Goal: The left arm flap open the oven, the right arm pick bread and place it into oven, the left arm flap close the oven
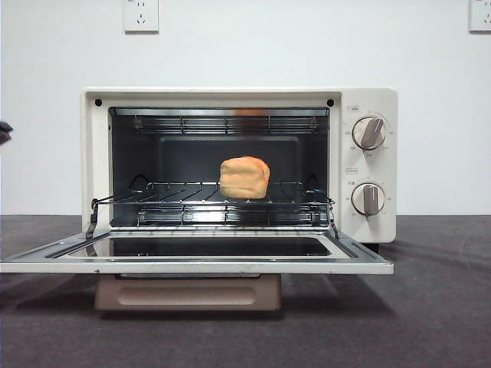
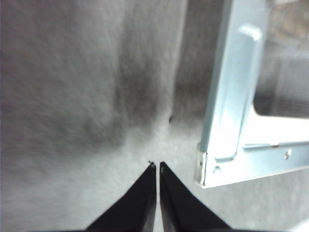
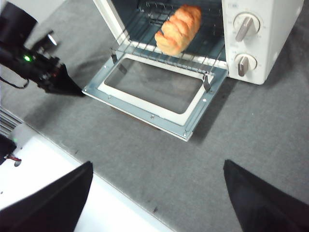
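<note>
The cream-white oven (image 1: pixel 372 103) stands with its glass door (image 1: pixel 196 264) flapped down flat. The golden bread (image 1: pixel 244 177) sits on the wire rack (image 1: pixel 184 195) inside, right of centre, and it also shows in the right wrist view as the bread (image 3: pixel 178 28) in the oven (image 3: pixel 273 36). My left gripper (image 2: pixel 155 165) is shut with nothing in it, low over the grey mat just beside the door's outer corner (image 2: pixel 208 174). The left arm (image 3: pixel 50 75) lies at that corner. My right gripper (image 3: pixel 157 193) is open and empty, drawn back well in front of the oven.
A dark grey mat (image 1: pixel 430 307) covers the table around the oven. A white table edge (image 3: pixel 72 203) runs beside the right gripper. Two dials (image 1: pixel 369 133) are on the oven's right panel. The beige handle (image 1: pixel 188 293) hangs under the open door.
</note>
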Controlling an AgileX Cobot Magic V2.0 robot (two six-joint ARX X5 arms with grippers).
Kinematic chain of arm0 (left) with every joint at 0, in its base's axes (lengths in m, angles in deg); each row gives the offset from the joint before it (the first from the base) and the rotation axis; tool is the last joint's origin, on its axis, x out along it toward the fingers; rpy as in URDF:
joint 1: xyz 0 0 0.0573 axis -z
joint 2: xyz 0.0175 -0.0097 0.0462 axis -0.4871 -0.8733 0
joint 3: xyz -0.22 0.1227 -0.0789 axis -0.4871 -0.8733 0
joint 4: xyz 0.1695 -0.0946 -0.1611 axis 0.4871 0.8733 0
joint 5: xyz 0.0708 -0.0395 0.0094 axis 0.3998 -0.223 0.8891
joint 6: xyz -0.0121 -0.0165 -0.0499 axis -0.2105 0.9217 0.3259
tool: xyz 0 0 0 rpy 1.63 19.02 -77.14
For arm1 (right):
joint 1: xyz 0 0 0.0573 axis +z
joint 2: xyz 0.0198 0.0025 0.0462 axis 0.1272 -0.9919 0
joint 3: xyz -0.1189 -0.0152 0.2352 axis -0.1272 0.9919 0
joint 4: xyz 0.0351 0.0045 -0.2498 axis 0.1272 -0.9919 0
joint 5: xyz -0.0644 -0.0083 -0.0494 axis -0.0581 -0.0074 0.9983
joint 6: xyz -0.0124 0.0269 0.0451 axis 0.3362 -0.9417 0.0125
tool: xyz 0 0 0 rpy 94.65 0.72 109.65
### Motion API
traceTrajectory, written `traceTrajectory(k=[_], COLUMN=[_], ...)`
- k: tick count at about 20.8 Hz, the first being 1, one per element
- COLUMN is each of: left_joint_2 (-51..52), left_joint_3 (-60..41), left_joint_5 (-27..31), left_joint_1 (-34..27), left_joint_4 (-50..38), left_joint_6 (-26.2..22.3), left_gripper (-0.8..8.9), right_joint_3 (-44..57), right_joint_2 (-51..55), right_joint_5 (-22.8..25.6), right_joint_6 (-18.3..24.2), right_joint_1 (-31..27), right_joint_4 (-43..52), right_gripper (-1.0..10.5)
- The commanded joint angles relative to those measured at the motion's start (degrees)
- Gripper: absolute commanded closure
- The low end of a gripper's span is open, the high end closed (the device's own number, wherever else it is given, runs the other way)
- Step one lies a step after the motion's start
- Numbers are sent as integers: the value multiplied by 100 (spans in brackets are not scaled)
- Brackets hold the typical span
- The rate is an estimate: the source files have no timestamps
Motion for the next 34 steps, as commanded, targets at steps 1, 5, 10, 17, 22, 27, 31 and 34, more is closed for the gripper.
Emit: traceTrajectory(k=[1, 5, 10, 17, 22, 27, 31, 34], left_joint_2=[-310, -461, -544, -621, -619, -616, -616, -616], left_joint_3=[39, 39, 39, 39, 44, 85, 164, 284], left_joint_5=[-192, -483, -675, -920, -1233, -1692, -1834, -1840], left_joint_1=[15, 15, 15, 13, 2, 2, -2, -2], left_joint_4=[-125, -345, -498, -614, -791, -1250, -1692, -2044], left_joint_6=[-37, -33, 15, 55, 232, 654, 1029, 1364], left_gripper=[799, 799, 799, 799, 799, 798, 798, 798], right_joint_3=[-114, -114, -114, -114, -114, -114, -114, -114], right_joint_2=[-15, -15, -15, -15, -15, -15, -15, -15], right_joint_5=[22, 20, 22, 22, 22, 20, 20, 20], right_joint_6=[-48, -61, -68, -107, -157, -201, -214, -221], right_joint_1=[39, 39, 39, 39, 39, 39, 39, 39], right_joint_4=[72, 61, 61, 61, 61, 61, 63, 63], right_gripper=[514, 514, 514, 514, 514, 514, 514, 514])
